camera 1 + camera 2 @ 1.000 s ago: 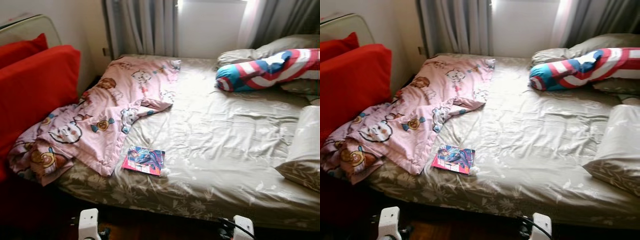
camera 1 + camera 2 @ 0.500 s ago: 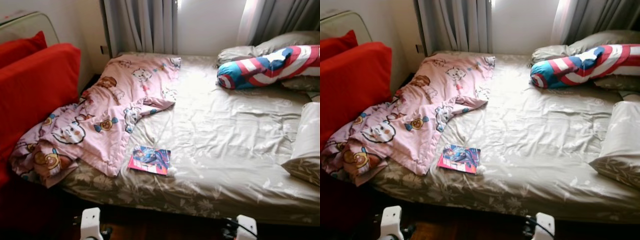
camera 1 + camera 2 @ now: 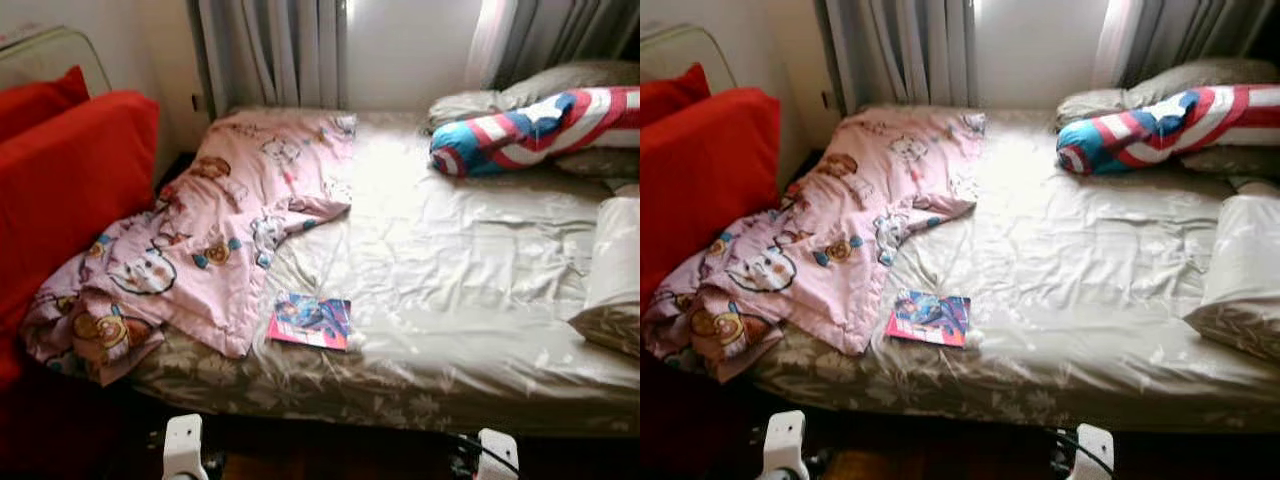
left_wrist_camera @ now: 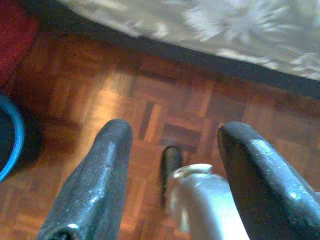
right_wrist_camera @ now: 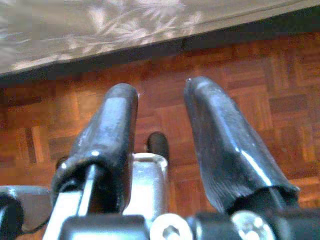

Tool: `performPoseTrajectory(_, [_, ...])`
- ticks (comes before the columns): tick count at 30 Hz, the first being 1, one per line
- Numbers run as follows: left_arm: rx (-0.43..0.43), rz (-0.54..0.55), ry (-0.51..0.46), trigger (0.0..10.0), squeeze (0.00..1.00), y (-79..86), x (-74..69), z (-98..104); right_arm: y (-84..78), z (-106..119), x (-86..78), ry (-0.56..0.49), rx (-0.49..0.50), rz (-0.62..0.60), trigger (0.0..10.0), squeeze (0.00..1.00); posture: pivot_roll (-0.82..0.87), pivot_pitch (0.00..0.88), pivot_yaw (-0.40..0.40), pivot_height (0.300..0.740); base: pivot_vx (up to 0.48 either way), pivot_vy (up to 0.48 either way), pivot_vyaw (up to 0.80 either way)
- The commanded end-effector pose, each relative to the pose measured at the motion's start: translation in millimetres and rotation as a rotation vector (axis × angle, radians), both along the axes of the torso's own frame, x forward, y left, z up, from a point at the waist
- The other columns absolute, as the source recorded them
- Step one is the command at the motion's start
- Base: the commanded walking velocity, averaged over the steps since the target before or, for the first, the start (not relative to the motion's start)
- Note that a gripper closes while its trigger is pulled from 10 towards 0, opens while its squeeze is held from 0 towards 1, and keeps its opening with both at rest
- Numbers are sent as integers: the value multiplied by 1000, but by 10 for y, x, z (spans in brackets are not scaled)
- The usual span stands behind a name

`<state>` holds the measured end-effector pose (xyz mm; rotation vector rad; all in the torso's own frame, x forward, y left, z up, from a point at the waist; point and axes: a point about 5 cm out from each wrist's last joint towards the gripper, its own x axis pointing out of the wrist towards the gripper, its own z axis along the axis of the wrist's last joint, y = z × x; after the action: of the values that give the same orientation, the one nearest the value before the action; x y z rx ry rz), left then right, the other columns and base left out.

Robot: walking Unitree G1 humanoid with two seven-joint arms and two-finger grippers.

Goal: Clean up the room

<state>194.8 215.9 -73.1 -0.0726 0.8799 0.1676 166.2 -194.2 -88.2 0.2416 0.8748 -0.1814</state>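
A pink cartoon-print blanket [image 3: 210,235] lies rumpled across the bed's left side, spilling over its edge; a colourful comic book [image 3: 311,321] lies flat just beside it.

The head camera has edged left along the bed [image 3: 480,300]; nothing on it moved.

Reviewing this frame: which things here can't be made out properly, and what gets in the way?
- Comic book cover: title too small and soft in the eye views.
- Bed under the pink blanket: covered by it.
- Pale pillow: cut off by the right edge.
- Red cushion: cut off by the left edge.
- Blue curved object, left wrist view: mostly outside the frame.
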Motion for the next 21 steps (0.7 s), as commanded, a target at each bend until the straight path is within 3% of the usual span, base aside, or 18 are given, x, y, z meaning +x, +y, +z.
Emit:
performPoseTrajectory(1, [14, 5, 16, 10000, 0, 57, -29, -5, 62, 11, 41, -13, 13, 11, 10000, 0, 54, 0, 3, 740, 0, 337, 0])
performPoseTrajectory(4, [14, 5, 16, 10000, 0, 56, -29, -6, 61, 11, 41, -13, 13, 11, 10000, 0, 54, 0, 3, 740, 0, 274, 0])
performPoseTrajectory(21, [2, 2, 0, 10000, 0, 49, -17, 3, 62, 16, 46, -22, 17, 12, 10000, 0, 52, 0, 4, 740, 0, -1, 0])
